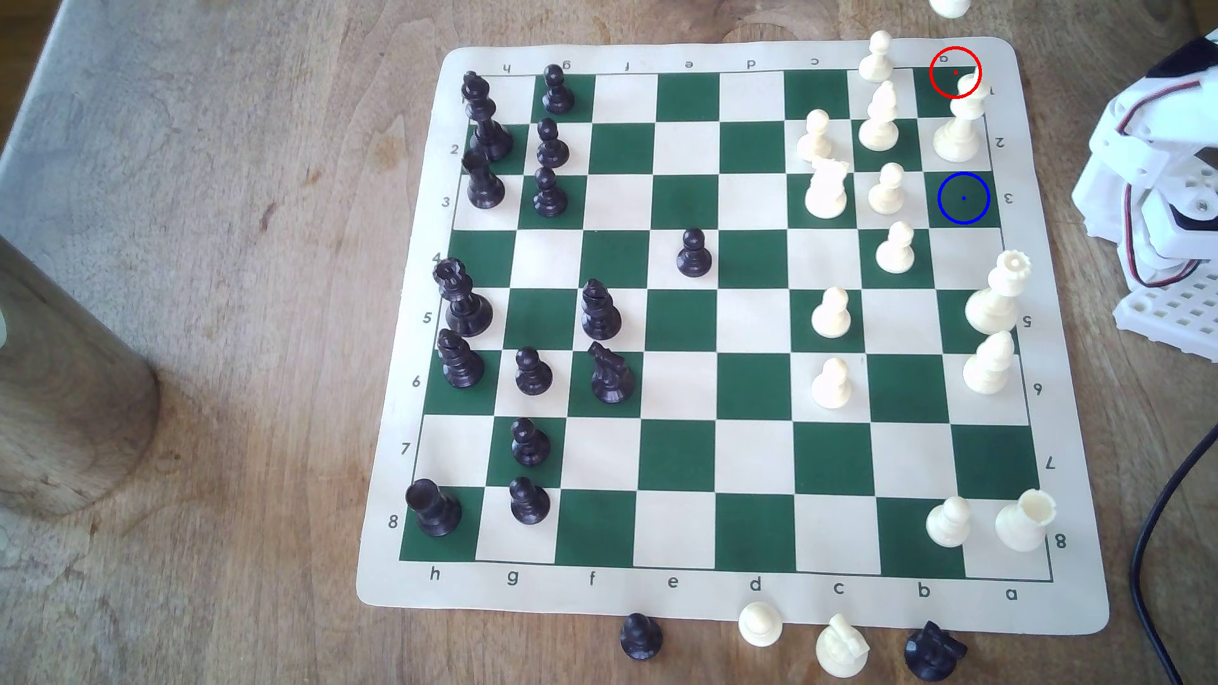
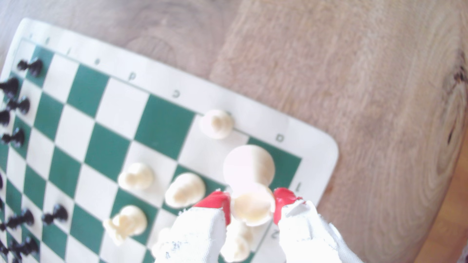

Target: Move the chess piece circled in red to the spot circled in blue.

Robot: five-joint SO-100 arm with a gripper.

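Wrist view: the red-tipped white hand (image 2: pixel 252 206) seems clenched on a small cream-white plastic rook (image 2: pixel 250 202), held between its fingertips, apparently raised above the green-and-cream board's (image 2: pixel 164 126) corner.

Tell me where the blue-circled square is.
In the exterior view, the blue-circled square sits at the right edge of the board, directly right of a cream pawn and just below a tall cream piece.

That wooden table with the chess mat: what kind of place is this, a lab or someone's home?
Most likely a home or hobby space, not a formal lab. A roll-up chess mat lies on a worn wooden table, captured pieces stand loosely beside it, and a small white arm sits at the edge.
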